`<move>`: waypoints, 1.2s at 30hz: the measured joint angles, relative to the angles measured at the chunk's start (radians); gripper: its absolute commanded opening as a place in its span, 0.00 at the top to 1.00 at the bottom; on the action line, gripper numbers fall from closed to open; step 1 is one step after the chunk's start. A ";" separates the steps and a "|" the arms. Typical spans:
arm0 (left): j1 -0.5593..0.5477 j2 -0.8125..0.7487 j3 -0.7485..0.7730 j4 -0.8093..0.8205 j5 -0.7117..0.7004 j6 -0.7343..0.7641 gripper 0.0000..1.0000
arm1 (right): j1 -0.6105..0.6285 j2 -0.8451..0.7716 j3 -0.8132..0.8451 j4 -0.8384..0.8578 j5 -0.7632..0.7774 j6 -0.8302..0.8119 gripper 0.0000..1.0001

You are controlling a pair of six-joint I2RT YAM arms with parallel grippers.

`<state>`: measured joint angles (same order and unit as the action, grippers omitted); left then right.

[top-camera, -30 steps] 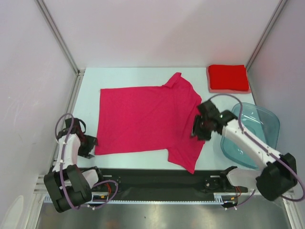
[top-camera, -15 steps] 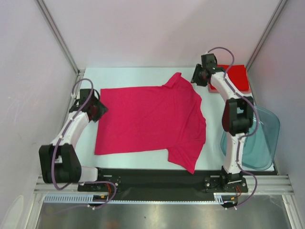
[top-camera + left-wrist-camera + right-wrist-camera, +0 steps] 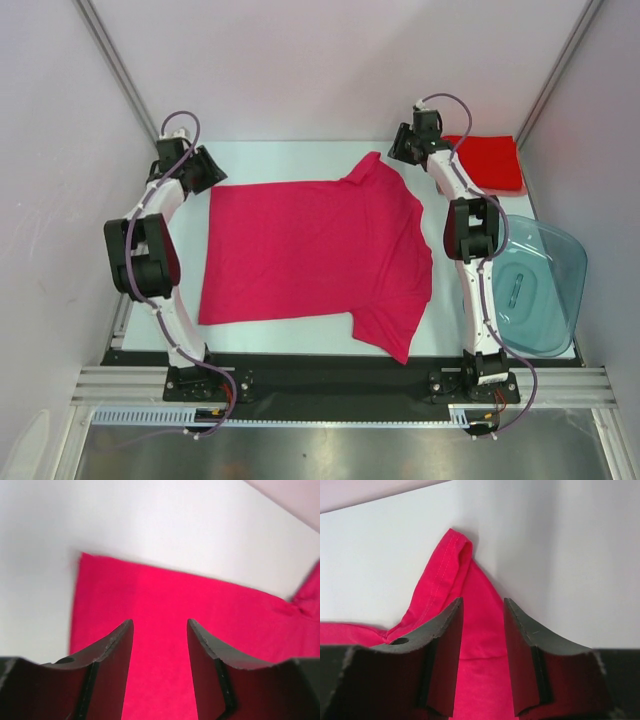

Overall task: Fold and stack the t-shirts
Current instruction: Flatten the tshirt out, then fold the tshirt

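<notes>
A magenta-pink t-shirt (image 3: 310, 250) lies spread flat across the middle of the table. A brighter red t-shirt (image 3: 487, 162) sits folded at the back right corner. At the pink shirt's far left corner, my left gripper (image 3: 207, 174) hovers; in the left wrist view it (image 3: 160, 625) stands open with the pink cloth (image 3: 165, 600) below the gap. My right gripper (image 3: 399, 151) is at the far sleeve. The right wrist view shows it (image 3: 480, 602) open, its fingers either side of the sleeve (image 3: 451, 562), nothing pinched.
A translucent blue-grey tub (image 3: 540, 290) stands at the right edge, beside the right arm's links. Both arms stretch along the table's sides to the back. White table (image 3: 290, 155) shows behind the shirt, close to the back wall.
Both arms swung from the near side of the table to the far edge: the left to the pink shirt's far left corner, the right to the far sleeve. Both sets of jaws narrowed slightly.
</notes>
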<state>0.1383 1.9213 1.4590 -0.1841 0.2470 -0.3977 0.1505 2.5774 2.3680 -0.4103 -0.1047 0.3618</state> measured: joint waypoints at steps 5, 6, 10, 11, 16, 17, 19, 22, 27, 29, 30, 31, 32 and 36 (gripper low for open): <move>0.042 0.146 0.164 -0.082 0.016 0.076 0.45 | -0.005 0.036 0.000 0.058 -0.026 -0.008 0.58; 0.043 0.172 0.201 -0.105 0.013 0.090 0.44 | -0.007 0.045 0.000 0.064 -0.031 -0.008 0.59; 0.041 0.243 0.311 -0.176 0.007 0.138 0.44 | -0.010 0.083 0.000 0.082 -0.050 -0.006 0.59; 0.041 0.257 0.328 -0.188 0.002 0.146 0.44 | -0.010 0.090 -0.001 0.082 -0.053 0.001 0.58; 0.040 0.293 0.348 -0.234 -0.035 0.155 0.45 | -0.008 0.098 -0.006 0.127 -0.068 0.053 0.54; 0.041 0.300 0.349 -0.241 -0.041 0.155 0.44 | -0.009 0.098 -0.006 0.140 -0.072 0.069 0.54; 0.042 0.314 0.352 -0.249 -0.051 0.155 0.43 | -0.009 0.101 -0.003 0.157 -0.082 0.091 0.53; 0.044 0.339 0.368 -0.265 -0.053 0.155 0.42 | -0.009 0.119 0.015 0.167 -0.095 0.102 0.53; 0.051 0.386 0.414 -0.293 -0.053 0.155 0.41 | -0.015 0.134 0.016 0.170 -0.128 0.099 0.54; 0.055 0.397 0.421 -0.298 -0.053 0.156 0.42 | -0.018 0.134 0.016 0.167 -0.145 0.088 0.55; 0.056 0.401 0.425 -0.298 -0.053 0.156 0.42 | -0.021 0.134 0.016 0.165 -0.149 0.082 0.55; 0.058 0.406 0.429 -0.299 -0.052 0.156 0.42 | -0.022 0.134 0.016 0.163 -0.155 0.075 0.56; 0.060 0.412 0.437 -0.301 -0.052 0.156 0.42 | -0.022 0.134 0.016 0.161 -0.159 0.070 0.57; 0.063 0.452 0.502 -0.313 -0.051 0.161 0.43 | -0.025 0.134 0.016 0.154 -0.182 0.046 0.61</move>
<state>0.2016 2.3737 1.9606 -0.4973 0.1959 -0.2363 0.1257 2.7117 2.3840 -0.2565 -0.2863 0.4076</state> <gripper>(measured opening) 0.581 0.418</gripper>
